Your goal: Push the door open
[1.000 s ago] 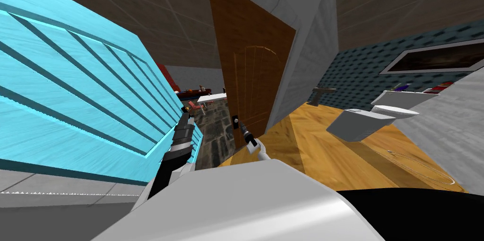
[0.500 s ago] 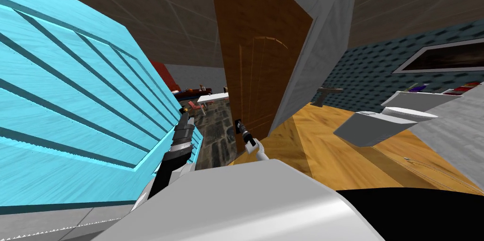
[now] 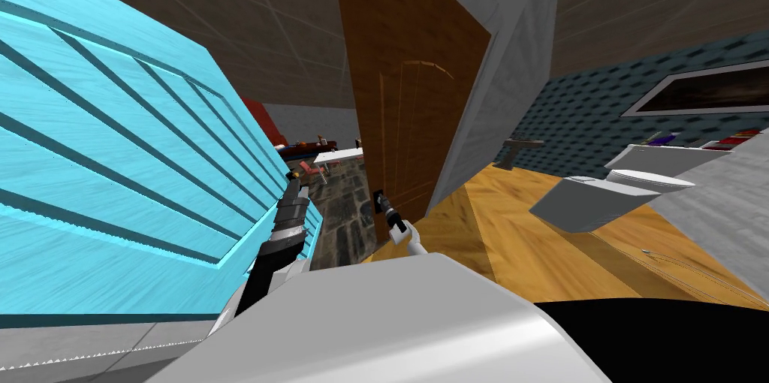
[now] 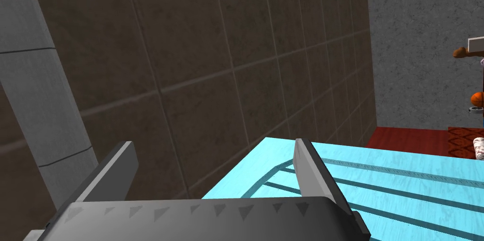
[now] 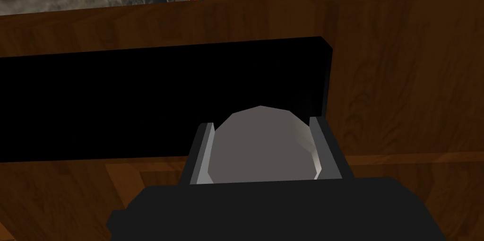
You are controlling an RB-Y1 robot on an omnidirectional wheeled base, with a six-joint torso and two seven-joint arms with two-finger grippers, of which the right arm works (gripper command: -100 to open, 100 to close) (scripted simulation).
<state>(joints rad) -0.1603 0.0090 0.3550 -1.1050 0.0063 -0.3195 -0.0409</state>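
Observation:
The brown wooden door (image 3: pixel 409 101) stands ajar, with a gap on its left side. My right gripper (image 3: pixel 383 202) is at the door's free edge. In the right wrist view the gripper (image 5: pixel 262 124) is shut on the round grey door knob (image 5: pixel 260 153). Its two fingers press the knob's sides in front of a black plate (image 5: pixel 142 96) on the door (image 5: pixel 401 87). My left gripper (image 3: pixel 297 192) is raised beside a cyan slatted panel (image 3: pixel 113 153). It stands open (image 4: pixel 213 144) with nothing between its fingers.
A grey wall end (image 3: pixel 503 85) stands at the door's right edge. A white toilet (image 3: pixel 601 194) sits on the yellow wood floor (image 3: pixel 526 243) to the right. Through the gap lie a dark stone floor (image 3: pixel 342 213) and distant furniture.
My view shifted a second ago, and the door now looms larger and the toilet sits further right. Over the last half second little moved. The right gripper stays on the knob.

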